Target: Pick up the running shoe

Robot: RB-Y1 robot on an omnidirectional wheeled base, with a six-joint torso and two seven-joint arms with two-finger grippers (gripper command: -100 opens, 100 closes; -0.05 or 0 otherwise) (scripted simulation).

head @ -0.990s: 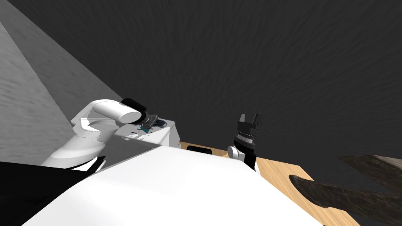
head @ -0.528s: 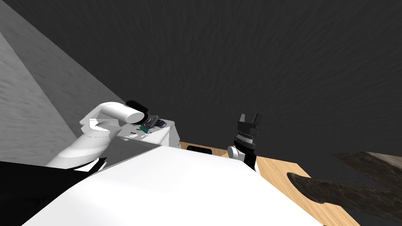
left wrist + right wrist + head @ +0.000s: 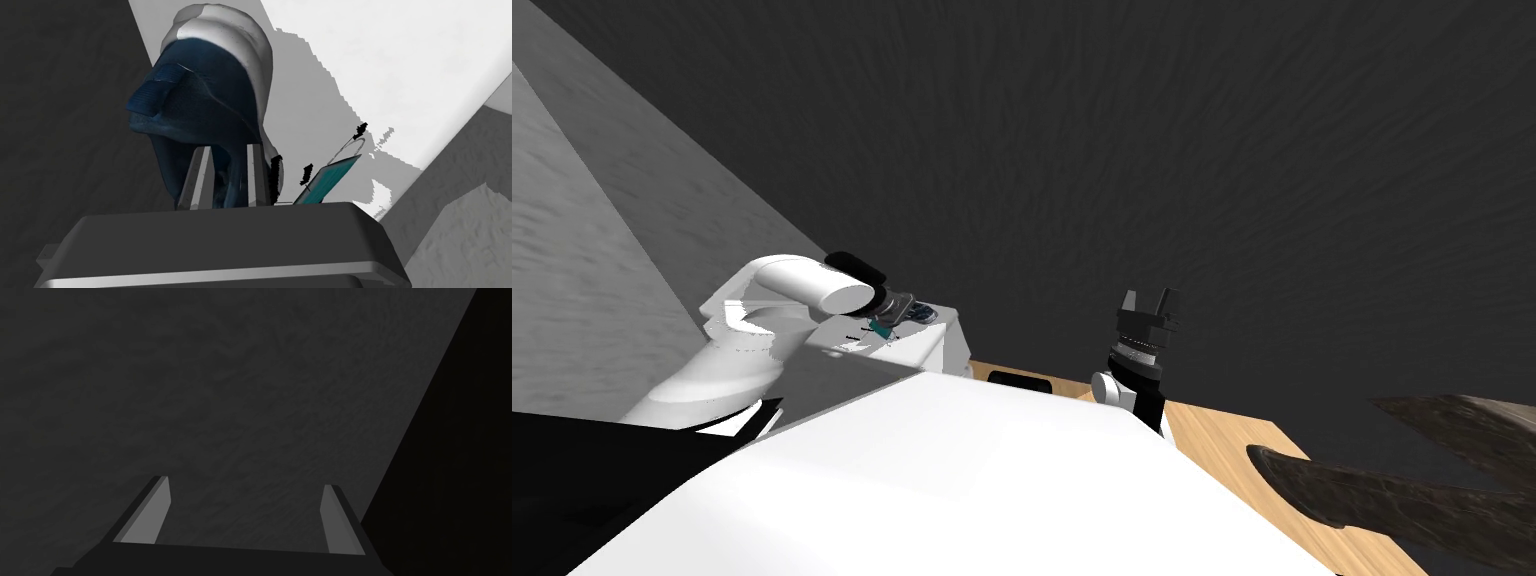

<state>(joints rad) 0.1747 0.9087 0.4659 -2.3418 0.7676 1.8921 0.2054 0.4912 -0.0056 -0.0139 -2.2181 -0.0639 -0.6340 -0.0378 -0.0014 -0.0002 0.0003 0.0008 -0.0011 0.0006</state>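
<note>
Left wrist view, mid-frame: left gripper (image 3: pixel 228 147) pinches blue running shoe (image 3: pixel 200 95), grasp seems set, nxt lift clear; right gripper (image 3: pixel 245 482) splayed.

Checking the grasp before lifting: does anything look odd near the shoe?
Nothing looks spilled or damaged. The left claw is shut on the dark blue shoe. Only oddity: a small teal card with a thin wire loop stands tilted beside the claw.
</note>
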